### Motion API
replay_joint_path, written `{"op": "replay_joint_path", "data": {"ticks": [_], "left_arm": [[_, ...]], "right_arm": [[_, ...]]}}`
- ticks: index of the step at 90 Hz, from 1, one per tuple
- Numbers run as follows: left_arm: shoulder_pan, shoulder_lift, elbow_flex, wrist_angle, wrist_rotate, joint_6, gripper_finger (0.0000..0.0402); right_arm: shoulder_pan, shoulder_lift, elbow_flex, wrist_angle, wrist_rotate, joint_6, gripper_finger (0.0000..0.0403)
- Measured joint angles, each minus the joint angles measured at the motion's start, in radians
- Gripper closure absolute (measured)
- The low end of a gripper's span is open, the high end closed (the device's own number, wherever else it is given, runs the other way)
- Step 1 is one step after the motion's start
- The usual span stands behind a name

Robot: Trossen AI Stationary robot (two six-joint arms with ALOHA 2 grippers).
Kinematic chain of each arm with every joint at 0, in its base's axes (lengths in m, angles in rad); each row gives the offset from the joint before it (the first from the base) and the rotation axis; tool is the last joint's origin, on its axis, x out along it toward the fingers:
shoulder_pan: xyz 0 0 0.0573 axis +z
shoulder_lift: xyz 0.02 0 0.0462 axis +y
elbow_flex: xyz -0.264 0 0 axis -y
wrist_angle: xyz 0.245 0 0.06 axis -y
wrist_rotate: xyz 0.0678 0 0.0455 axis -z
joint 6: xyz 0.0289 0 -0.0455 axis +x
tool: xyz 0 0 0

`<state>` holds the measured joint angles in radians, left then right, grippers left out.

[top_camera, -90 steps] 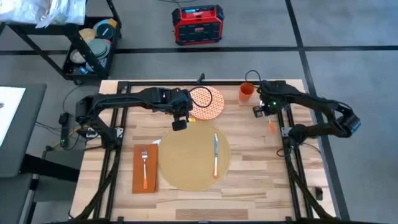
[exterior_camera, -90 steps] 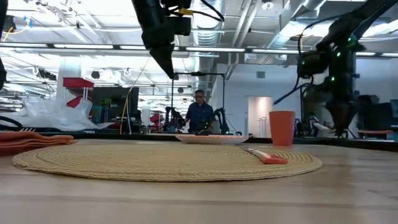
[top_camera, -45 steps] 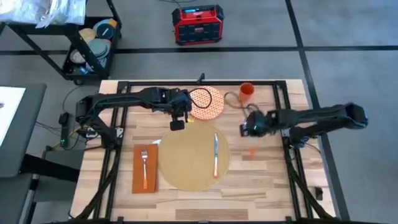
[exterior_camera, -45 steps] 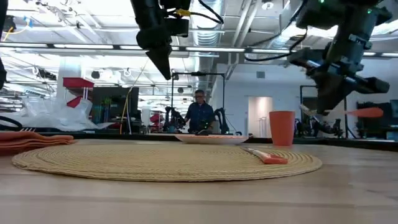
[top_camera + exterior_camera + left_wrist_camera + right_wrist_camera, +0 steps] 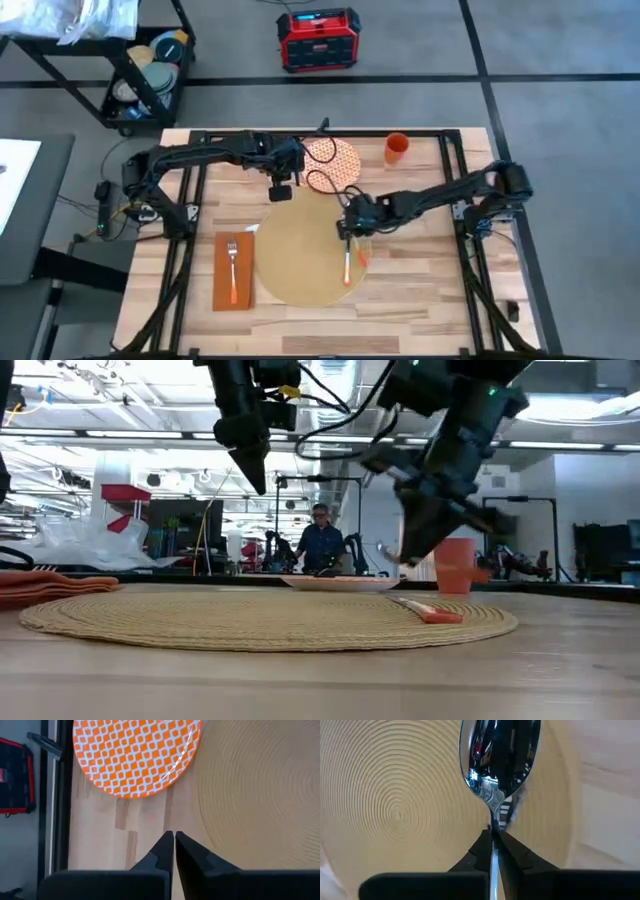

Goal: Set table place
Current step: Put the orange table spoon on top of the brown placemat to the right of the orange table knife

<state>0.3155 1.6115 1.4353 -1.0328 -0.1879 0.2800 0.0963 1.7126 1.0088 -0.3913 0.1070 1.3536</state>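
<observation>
The right arm is reaching in from the table's right edge, stretched low and long across the boards, so that the right gripper [image 5: 352, 222] is hanging over the right part of the place [image 5: 300, 262]. Its fingers [image 5: 512, 851] are pinched tight on the neck of a spoon [image 5: 499, 757], whose shiny bowl is pointing out ahead of the fingertips above the woven mat. Just below this gripper a knife [image 5: 346, 258] with an orange handle is lying on the mat.

The left arm is bending in from the table's left side, and the left gripper [image 5: 281, 190] is hovering with its fingers [image 5: 162, 851] pressed together and nothing between them. Just ahead of it an orange-and-white plate [image 5: 136, 755] is sitting bare on the table [image 5: 420, 290], and the mat's rim is lying beside its fingertips.

An orange cup [image 5: 396, 147] is standing well behind the right gripper. Left of the mat a fork [image 5: 232, 262] is resting on a rust napkin [image 5: 221, 285].

Half a second ago the right gripper was out near the table's right side; it has swung in over the mat. The left gripper has barely shifted.
</observation>
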Motion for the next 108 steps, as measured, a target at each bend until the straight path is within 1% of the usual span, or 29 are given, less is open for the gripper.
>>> {"op": "replay_joint_path", "data": {"ticks": [10,15,25,40,45,58,76,86,92,108], "left_arm": [[0.018,0.0,0.0,-0.018,0.003,0.021,0.0402],[0.027,0.0,0.0,-0.019,0.023,0.034,0.0402],[0.042,0.0,0.0,-0.016,0.064,0.038,0.0402],[0.051,0.0,0.0,0.001,0.081,0.059,0.0402],[0.051,0.0,0.0,0.003,0.081,0.072,0.0402],[0.051,0.0,0.0,0.003,0.081,0.082,0.0402],[0.055,0.0,0.0,0.003,0.08,0.092,0.0402],[0.055,0.0,0.0,0.004,0.08,0.107,0.0402],[0.055,0.0,-0.001,0.008,0.08,0.116,0.0402],[0.057,0.0,-0.001,0.031,0.08,0.12,0.0402]], "right_arm": [[0.049,0.027,0.001,0.013,-0.002,0.072,0.0403],[0.072,0.027,0.001,0.009,0.001,0.107,0.0403],[0.109,0.012,0.002,-0.011,0.066,0.188,0.0403],[0.121,0.006,0.002,-0.11,0.082,0.289,0.0403],[0.121,0.006,0.002,-0.133,0.104,0.318,0.0403],[0.12,0.0,0.002,-0.129,0.1,0.309,0.0403],[0.129,0.0,0.002,-0.139,0.059,0.395,0.0403],[0.134,0.0,0.003,-0.197,0.03,0.423,0.0403],[0.128,0.0,0.014,-0.26,-0.011,0.408,0.0403],[0.086,0.0,0.076,-0.34,-0.008,0.308,0.0403]]}}
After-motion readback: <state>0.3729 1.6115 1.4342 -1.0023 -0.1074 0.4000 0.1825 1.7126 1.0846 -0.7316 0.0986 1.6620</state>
